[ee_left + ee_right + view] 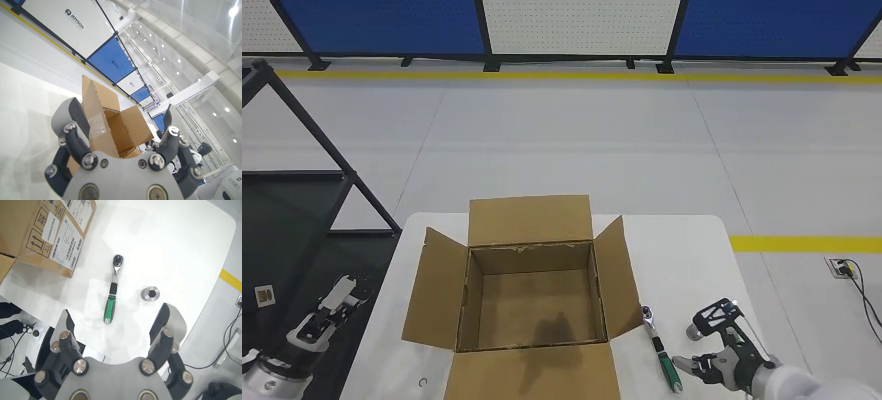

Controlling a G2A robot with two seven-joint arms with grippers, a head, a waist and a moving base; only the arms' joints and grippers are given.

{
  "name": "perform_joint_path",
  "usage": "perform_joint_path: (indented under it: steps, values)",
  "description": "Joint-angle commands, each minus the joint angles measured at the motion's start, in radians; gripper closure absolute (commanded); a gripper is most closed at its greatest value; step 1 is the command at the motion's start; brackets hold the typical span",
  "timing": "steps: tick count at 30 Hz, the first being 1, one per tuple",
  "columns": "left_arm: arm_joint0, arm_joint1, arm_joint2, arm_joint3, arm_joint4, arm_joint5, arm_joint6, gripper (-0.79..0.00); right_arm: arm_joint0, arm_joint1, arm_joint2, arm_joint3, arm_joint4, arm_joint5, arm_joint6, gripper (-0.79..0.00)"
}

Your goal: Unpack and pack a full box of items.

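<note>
Cardboard box (530, 218) is sitting open on the white table (682, 250), all 4 flaps spreading outward. Green-handled ratchet wrench (113, 285) is lying flat just right of the box, not touching it. A short metal cylinder (150, 293) w/ a hole in its end is resting a bit further right of the box, apart from the wrench. Right gripper (116, 313) is hovering right of the box near both, jaws spread, gripping nothing. Left gripper (122, 108) is hanging left of the box, off the table edge, jaws also spread wide, nothing btwn them.
</note>
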Motion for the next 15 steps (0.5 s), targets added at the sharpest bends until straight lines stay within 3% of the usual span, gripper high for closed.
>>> perform_joint_path:
  steps: [1, 15]
  values:
    - [0.000, 0.000, 0.000, 0.000, 0.000, 0.000, 0.000, -0.785, -0.005, 0.000, -0.013, 0.029, -0.013, 0.000, -0.018, -0.785]
    - [0.000, 0.000, 0.000, 0.000, 0.000, 0.000, 0.000, -0.785, 0.172, -0.004, -0.285, 0.198, -0.123, -0.062, 0.032, -0.785]
